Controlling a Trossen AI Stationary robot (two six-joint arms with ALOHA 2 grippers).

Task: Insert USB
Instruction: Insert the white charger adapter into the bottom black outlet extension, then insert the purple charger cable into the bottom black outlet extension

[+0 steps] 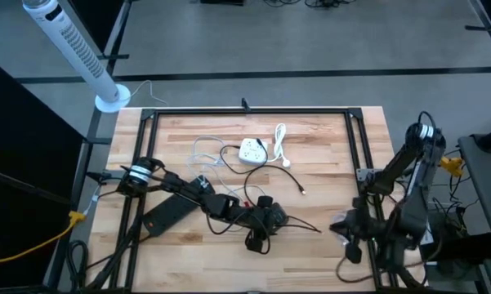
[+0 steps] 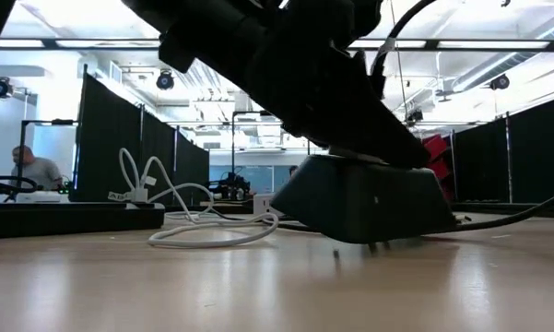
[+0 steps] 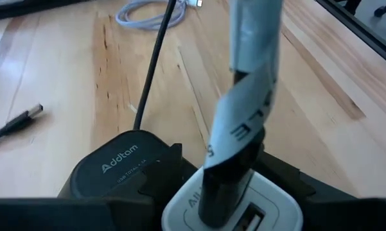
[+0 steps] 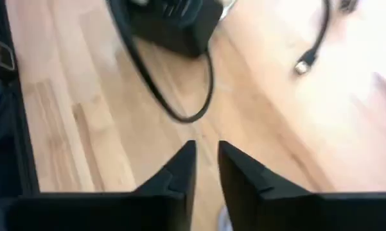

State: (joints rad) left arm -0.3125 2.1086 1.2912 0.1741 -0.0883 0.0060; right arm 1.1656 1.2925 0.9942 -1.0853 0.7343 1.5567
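USB plug [image 3: 228, 186]: black, standing upright in the top of a white adapter [image 3: 186, 208]. Its cable rises straight up and is wrapped in a white label [image 3: 244, 109] with printed letters.

Adapter: near the middle of the table [image 1: 327, 171], towards the front. It sits just beside a black charger [image 3: 115, 167] marked "addtam", and a second empty port shows on its face.

Left gripper [image 1: 265, 219]: reached out to the table's middle, low over the charger. Its dark fingers [image 3: 157, 192] stand on either side of the adapter and appear closed on it. The contact itself is at the edge of the wrist view.

Right gripper [image 1: 347, 229]: at the table's right edge, well apart from the adapter. Its fingers [image 4: 180, 173] are drawn nearly together with a slim gap and hold nothing.

Loose plug [image 3: 26, 117]: black, lying flat on the wood beside the charger.

Black cable [image 4: 180, 115]: looped on the wood ahead of the right gripper.

Power strip [image 1: 252, 150]: white, towards the back of the table. A white cable [image 1: 279, 140] lies coiled just beside it.

Tower fan [image 1: 73, 49]: white, on the floor beyond the table's back left corner.

Person [image 2: 32, 171]: seated far off in the room, seen in the low view.
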